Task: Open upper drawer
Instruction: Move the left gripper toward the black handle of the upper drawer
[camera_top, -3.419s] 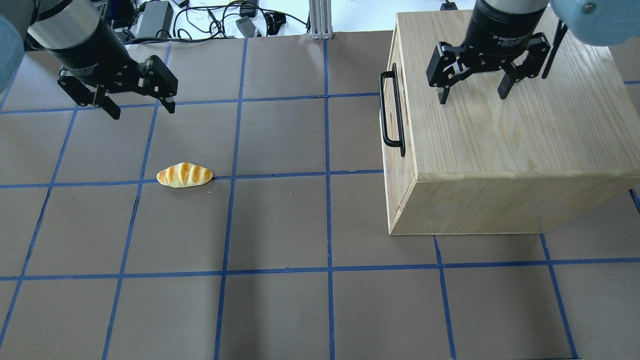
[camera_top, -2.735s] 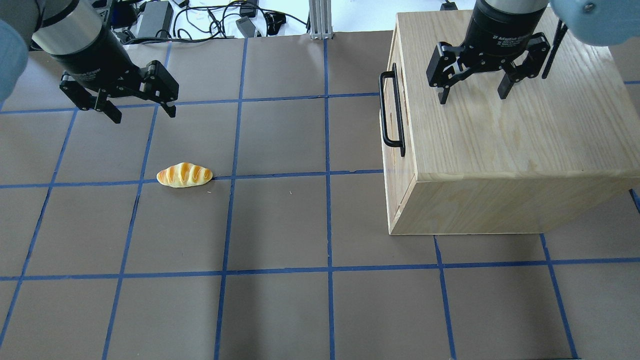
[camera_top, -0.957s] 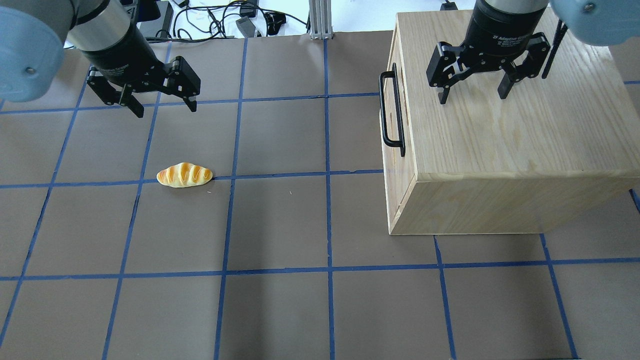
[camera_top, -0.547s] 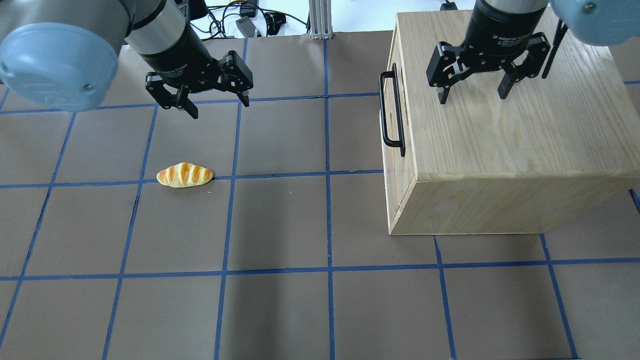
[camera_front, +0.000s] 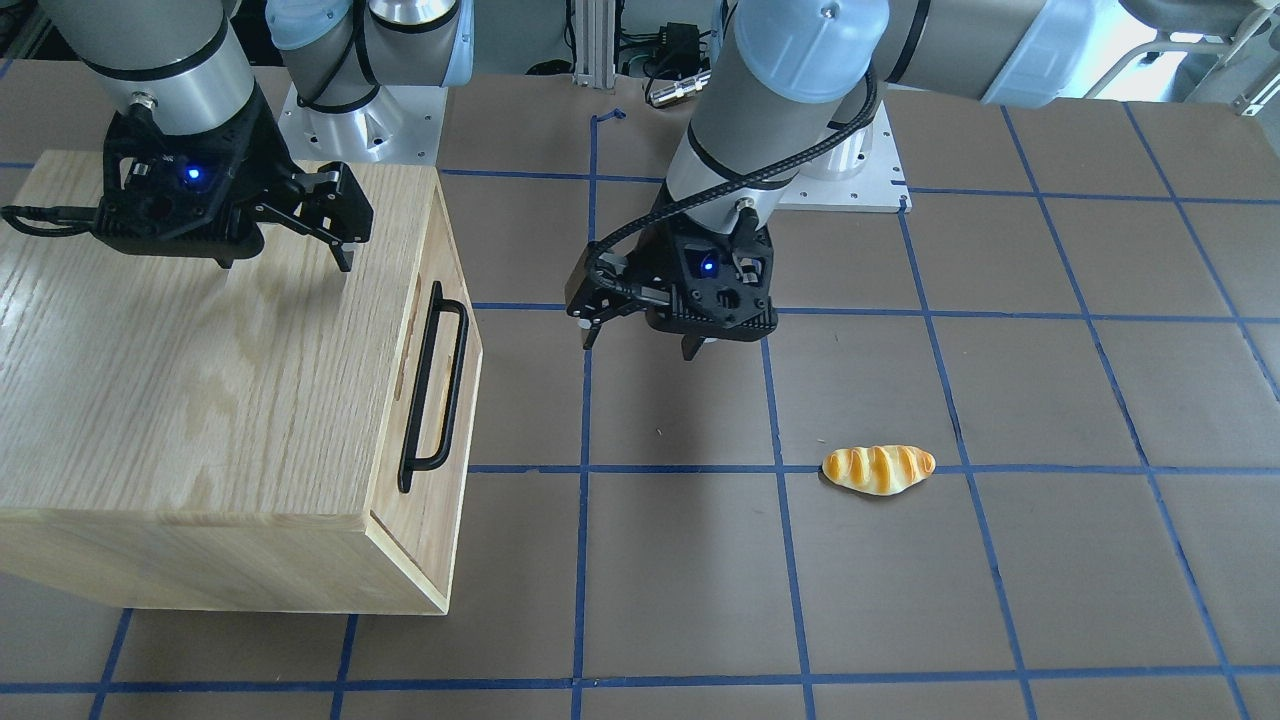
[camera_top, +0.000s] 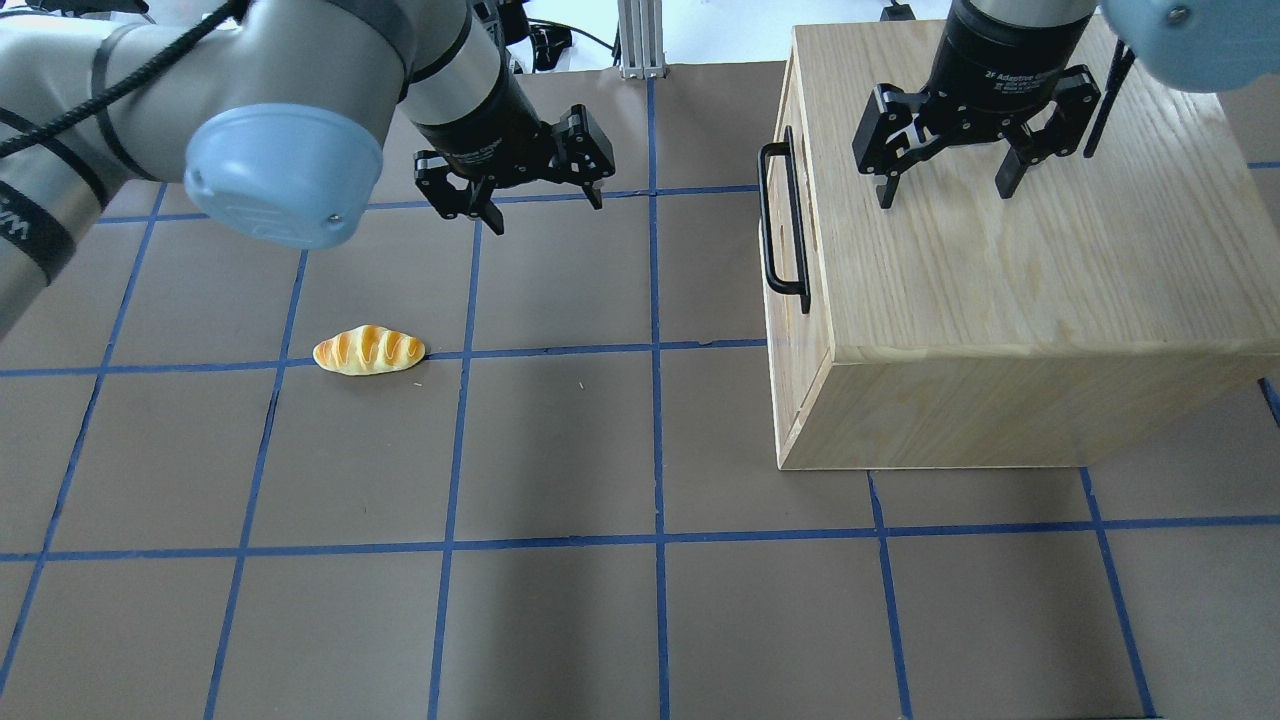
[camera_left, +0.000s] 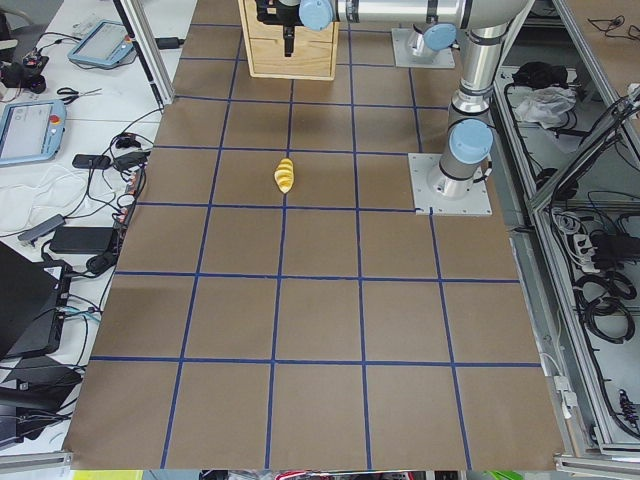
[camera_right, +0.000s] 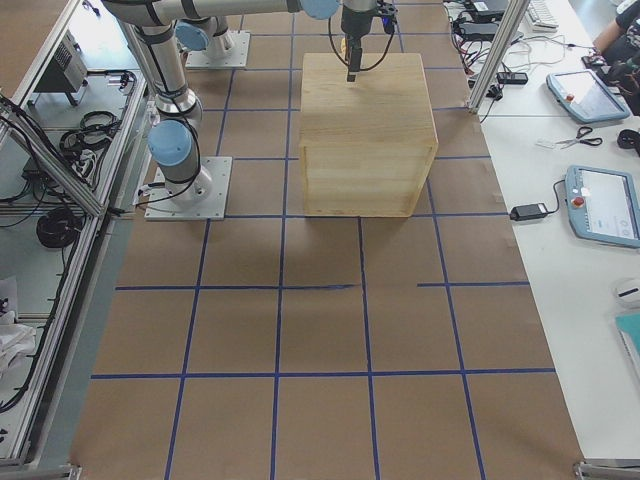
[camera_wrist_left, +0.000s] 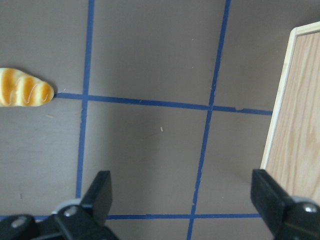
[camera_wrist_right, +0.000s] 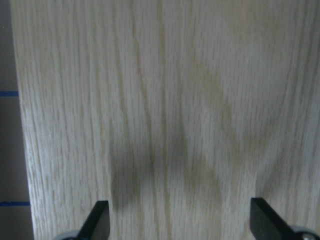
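The upper drawer (camera_top: 812, 245) sits shut, flush in the oak cabinet (camera_top: 1020, 260), and its front faces the table's middle. Its black bar handle (camera_top: 766, 220) also shows in the front-facing view (camera_front: 432, 390). My left gripper (camera_top: 547, 215) is open and empty above the mat, left of the handle with a gap between them. It also shows in the front-facing view (camera_front: 640, 347). My right gripper (camera_top: 945, 197) is open and empty, hovering over the cabinet top (camera_wrist_right: 175, 100). The left wrist view shows a strip of the cabinet (camera_wrist_left: 300, 125) at its right edge.
A toy bread roll (camera_top: 369, 350) lies on the brown mat, left of and nearer than my left gripper; it also shows in the left wrist view (camera_wrist_left: 25, 87). Cables and power bricks (camera_top: 450, 30) lie beyond the mat's far edge.
My left gripper has moved right across the mat, from the far left toward the cabinet's handle, and stays open. The right gripper, the drawer and the bread roll have not moved.
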